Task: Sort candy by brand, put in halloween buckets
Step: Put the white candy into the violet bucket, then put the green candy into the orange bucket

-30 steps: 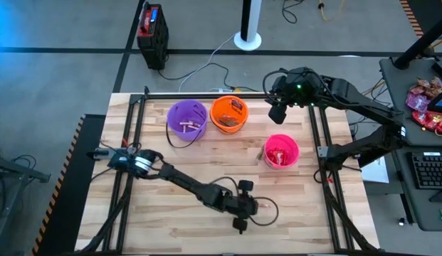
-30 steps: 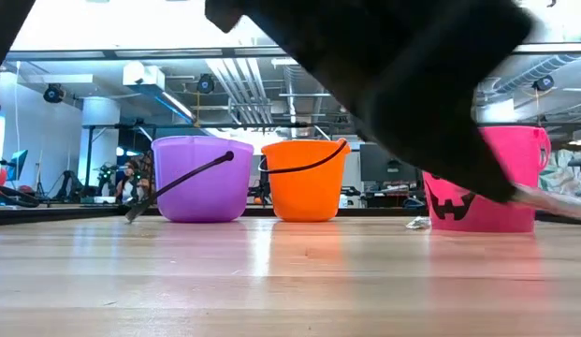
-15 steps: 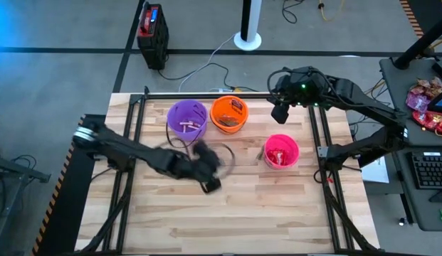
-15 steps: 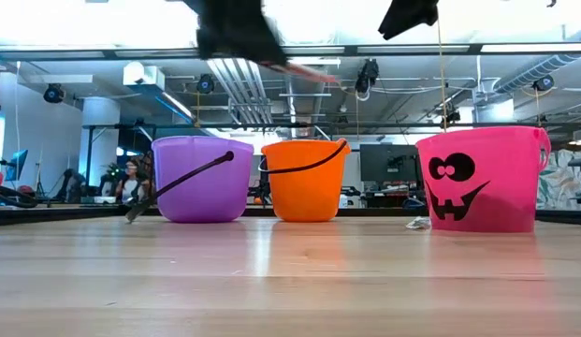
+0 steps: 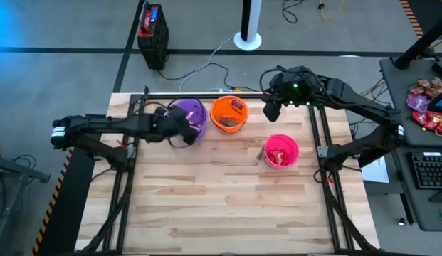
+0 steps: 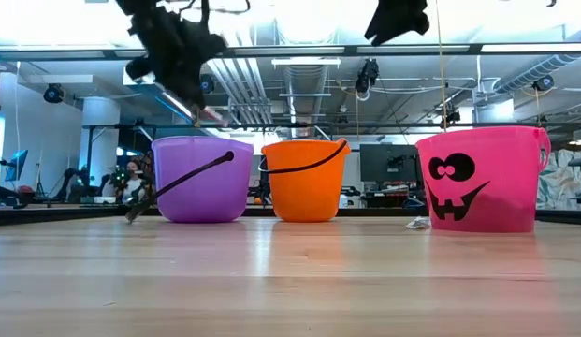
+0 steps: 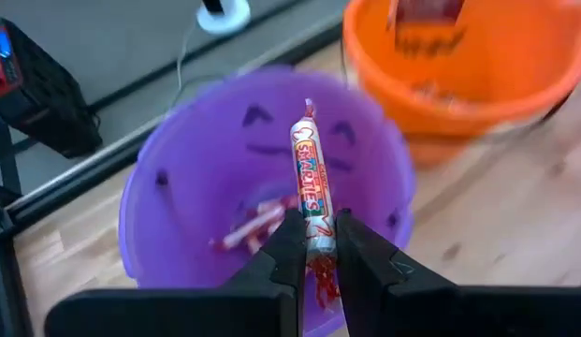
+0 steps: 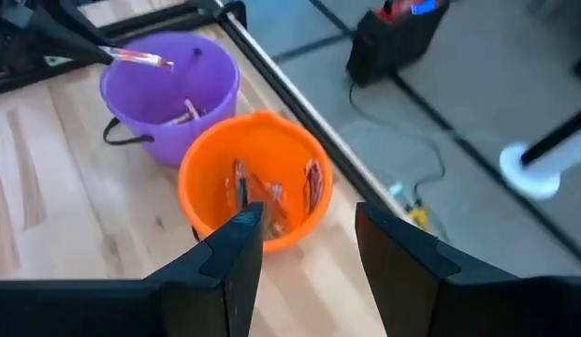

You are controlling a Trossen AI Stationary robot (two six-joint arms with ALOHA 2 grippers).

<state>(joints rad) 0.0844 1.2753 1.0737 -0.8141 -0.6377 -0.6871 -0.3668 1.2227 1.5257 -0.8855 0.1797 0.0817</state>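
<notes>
Table bare of loose sweets, candy already in the round purple plastic pail, orange pail and pink pail; left gripper pinches a thin pinkish wrapped candy stick over purple, likely last; right gripper part open, empty, to the right of orange.

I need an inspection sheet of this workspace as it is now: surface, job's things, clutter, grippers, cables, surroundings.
Surface: pale wooden plank table, bare in front.
Job's things: purple plastic bucket holds sticks; orange plastic bucket holds brownish bars; pink plastic bucket holds red packets.
Clutter: nothing seen.
Grippers: left gripper shut on a pinkish wrapped candy stick above the purple bucket; right gripper open, to the right of the orange bucket.
Cables: white cable on the floor behind the table.
Surroundings: black and red box device.
</notes>
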